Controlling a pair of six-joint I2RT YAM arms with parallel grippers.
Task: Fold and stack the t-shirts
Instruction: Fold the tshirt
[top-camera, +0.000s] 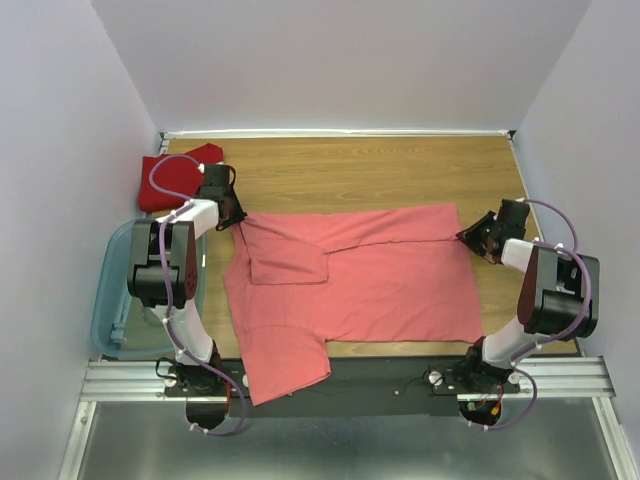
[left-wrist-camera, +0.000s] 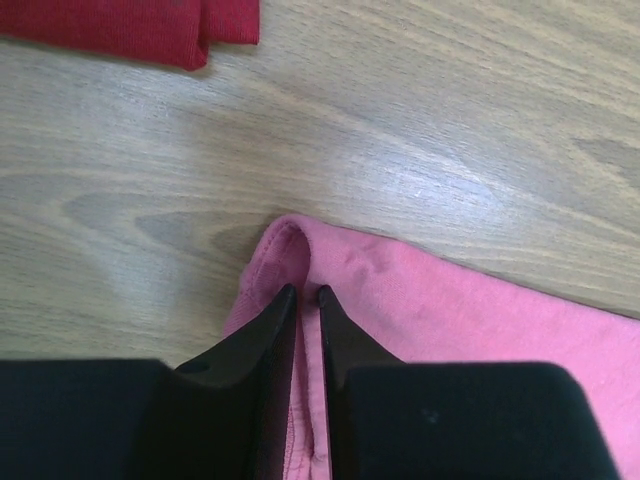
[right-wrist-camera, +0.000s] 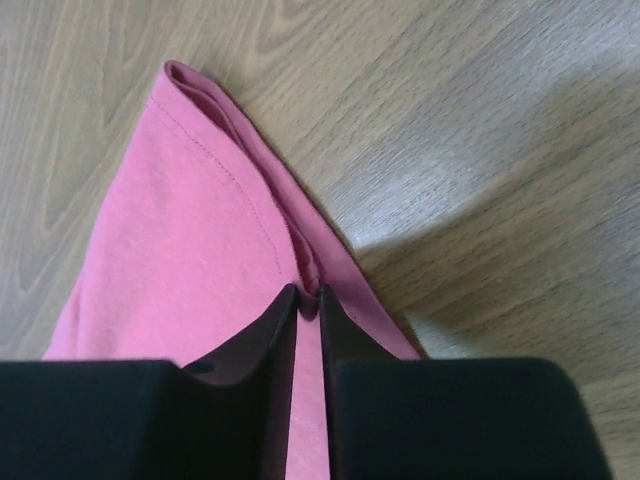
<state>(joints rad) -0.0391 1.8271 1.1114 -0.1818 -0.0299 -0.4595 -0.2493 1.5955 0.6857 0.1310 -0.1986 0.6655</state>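
Salmon-pink t-shirt (top-camera: 370, 285): light, limp cloth; left gripper (left-wrist-camera: 304, 294) pinches the far left corner, right gripper (right-wrist-camera: 305, 294) the folded-over strip's edge at the right side.

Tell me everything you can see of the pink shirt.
The pink shirt is soft, salmon-coloured knit cloth with stitched hems. It lies spread flat across the wooden table, partly folded: a strip along its far edge looks doubled over, and one sleeve is folded onto the body. The other sleeve reaches past the table's near edge. The left gripper pinches its far left corner, the right gripper the doubled-over strip's near corner at the right side.
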